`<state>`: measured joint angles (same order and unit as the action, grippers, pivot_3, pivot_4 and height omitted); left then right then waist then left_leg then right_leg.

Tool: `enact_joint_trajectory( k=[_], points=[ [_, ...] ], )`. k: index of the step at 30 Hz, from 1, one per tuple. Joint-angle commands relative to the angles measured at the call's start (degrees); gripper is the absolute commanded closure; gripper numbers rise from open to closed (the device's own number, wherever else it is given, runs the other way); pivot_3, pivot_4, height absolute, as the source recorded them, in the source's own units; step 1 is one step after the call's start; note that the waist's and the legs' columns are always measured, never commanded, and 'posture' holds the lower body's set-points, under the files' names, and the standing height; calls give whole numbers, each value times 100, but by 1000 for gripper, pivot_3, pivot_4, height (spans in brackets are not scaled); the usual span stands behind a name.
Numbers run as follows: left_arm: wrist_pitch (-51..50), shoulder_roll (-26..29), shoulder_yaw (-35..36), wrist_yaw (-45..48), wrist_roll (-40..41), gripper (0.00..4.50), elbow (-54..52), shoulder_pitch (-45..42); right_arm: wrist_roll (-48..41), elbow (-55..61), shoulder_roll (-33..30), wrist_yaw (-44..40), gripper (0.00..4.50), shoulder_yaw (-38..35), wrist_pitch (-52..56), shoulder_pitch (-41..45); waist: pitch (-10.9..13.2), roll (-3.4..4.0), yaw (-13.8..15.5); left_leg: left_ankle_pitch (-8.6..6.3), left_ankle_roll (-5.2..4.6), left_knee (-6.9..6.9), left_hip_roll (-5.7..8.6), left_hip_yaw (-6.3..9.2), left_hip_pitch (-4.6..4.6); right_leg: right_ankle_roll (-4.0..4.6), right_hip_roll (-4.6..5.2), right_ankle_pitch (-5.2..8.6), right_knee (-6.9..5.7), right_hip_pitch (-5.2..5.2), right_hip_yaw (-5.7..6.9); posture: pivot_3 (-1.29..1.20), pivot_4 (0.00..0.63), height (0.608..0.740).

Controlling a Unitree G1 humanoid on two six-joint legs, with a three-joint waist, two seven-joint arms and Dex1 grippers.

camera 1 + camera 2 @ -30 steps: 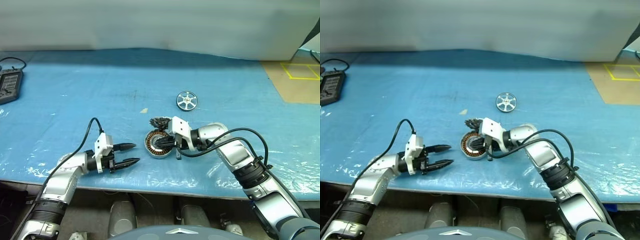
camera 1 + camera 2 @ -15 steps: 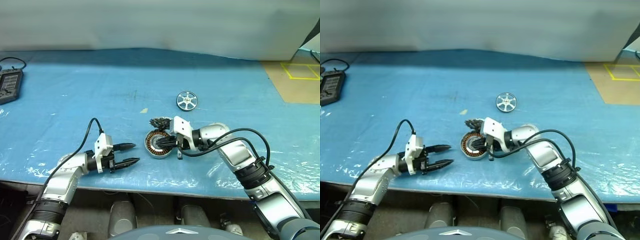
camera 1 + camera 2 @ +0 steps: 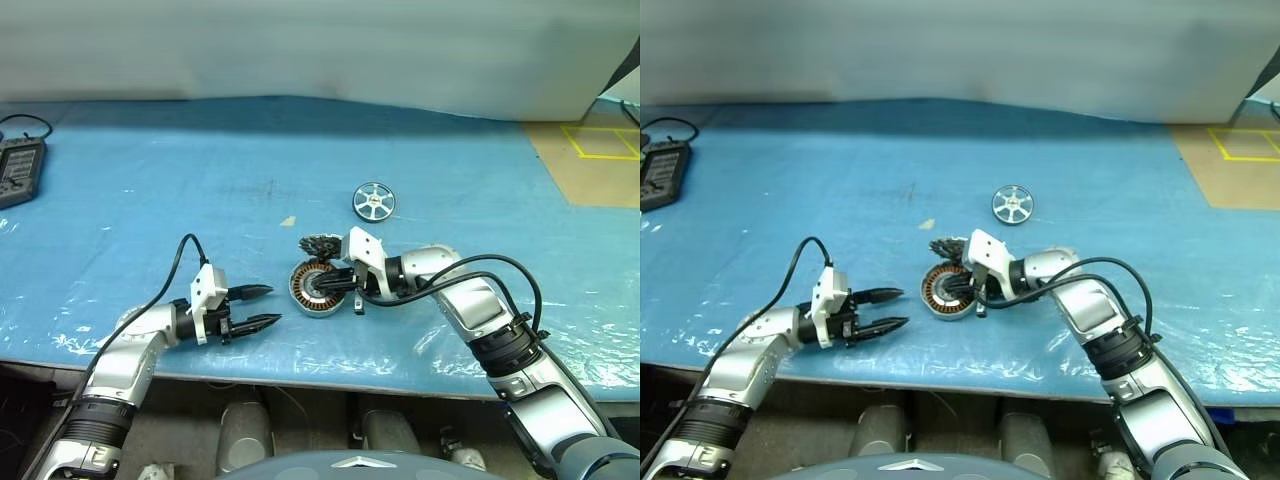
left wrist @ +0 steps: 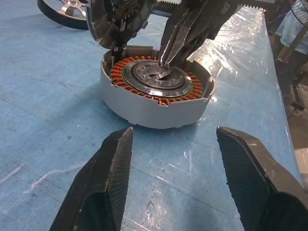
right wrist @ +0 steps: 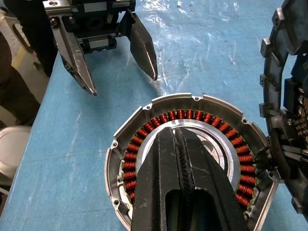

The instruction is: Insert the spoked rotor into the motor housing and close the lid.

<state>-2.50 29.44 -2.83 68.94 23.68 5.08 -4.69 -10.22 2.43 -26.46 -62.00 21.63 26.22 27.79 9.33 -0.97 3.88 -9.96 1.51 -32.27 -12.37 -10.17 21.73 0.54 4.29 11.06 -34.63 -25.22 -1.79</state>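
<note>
The motor housing [image 3: 313, 287], a silver puck with copper windings, lies near the table's front edge. Behind it the lid [image 3: 320, 245] stands tilted up on edge, its segmented face showing [image 5: 288, 91]. The spoked rotor [image 3: 373, 201] lies flat farther back, apart from both. My right gripper [image 3: 327, 287] is shut with nothing between its fingers [image 5: 179, 159], and its tips rest over the housing's dark centre [image 4: 159, 79]. My left gripper [image 3: 264, 307] stands open just left of the housing, its fingers [image 4: 103, 187] level and clear of the housing's wall.
A black device [image 3: 18, 170] with a cable sits at the far left of the blue cover. A brown surface with yellow tape [image 3: 600, 145] lies at the far right. A small pale scrap [image 3: 288, 221] lies behind the housing. The table's front edge [image 3: 300, 372] runs just below both grippers.
</note>
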Motion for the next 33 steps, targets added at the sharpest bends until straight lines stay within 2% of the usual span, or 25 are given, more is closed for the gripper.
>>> enact_joint_trajectory(
  k=[1,21,33],
  points=[
    [-2,5,30,-29,39,1591,-212,-34,-16,138,7,3,4480,12,-21,0,0,0,0,0,0,0,0,0,0,0,0,0,0,0,0,0,150,740],
    [58,8,43,-39,33,1591,-180,14,227,-248,-68,-7,4480,200,-144,-171,0,0,-1,0,0,0,0,0,-4,0,0,1,-1,4,0,0,150,740],
    [27,25,36,-48,31,1591,-232,-7,259,-91,-289,-141,4480,294,-64,-220,-1,-1,2,0,0,1,1,0,-10,-24,1,15,0,11,0,0,150,740]
  ],
)
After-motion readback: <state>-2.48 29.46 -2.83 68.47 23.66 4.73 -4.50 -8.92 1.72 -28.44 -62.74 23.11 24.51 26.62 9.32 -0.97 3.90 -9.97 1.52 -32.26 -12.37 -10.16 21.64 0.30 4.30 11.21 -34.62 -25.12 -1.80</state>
